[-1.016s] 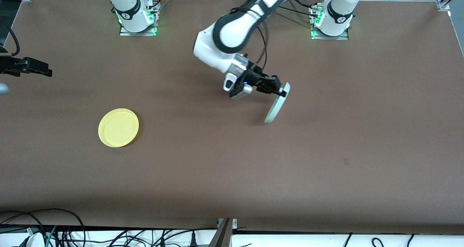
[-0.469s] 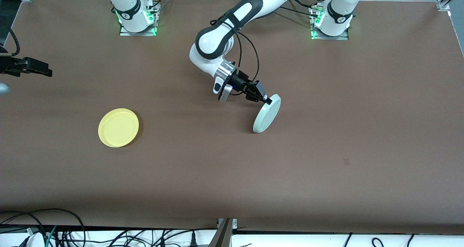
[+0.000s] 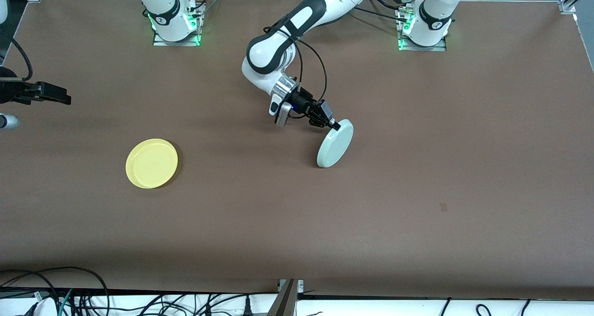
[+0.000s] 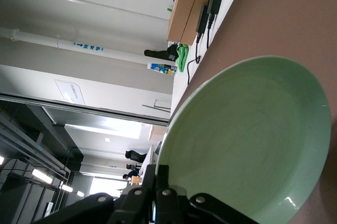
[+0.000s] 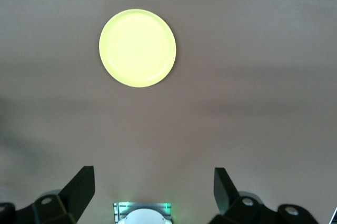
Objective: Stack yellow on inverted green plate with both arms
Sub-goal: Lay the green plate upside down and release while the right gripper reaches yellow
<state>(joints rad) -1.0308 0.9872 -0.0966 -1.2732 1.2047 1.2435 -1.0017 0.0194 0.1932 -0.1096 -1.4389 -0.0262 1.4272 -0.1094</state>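
Note:
The pale green plate (image 3: 335, 143) hangs tilted steeply over the middle of the table, its lower edge close to the tabletop. My left gripper (image 3: 333, 126) is shut on its upper rim. In the left wrist view the green plate (image 4: 247, 145) fills the frame past the left gripper (image 4: 163, 170). The yellow plate (image 3: 151, 163) lies flat and upright on the table toward the right arm's end. My right gripper (image 5: 152, 170) waits open and empty high above the table, looking down on the yellow plate (image 5: 138, 48). The right gripper's black hand shows at the front view's edge (image 3: 55, 94).
The right arm's base (image 3: 172, 20) and the left arm's base (image 3: 423, 26) stand along the table's edge farthest from the front camera. Cables (image 3: 69, 297) hang below the table's nearest edge. A small dark mark (image 3: 443, 207) lies on the brown tabletop.
My left arm has lowered and turned the green plate, from nearly edge-on to showing more of its face, shifting it slightly toward the right arm's end. The right gripper drifted slightly.

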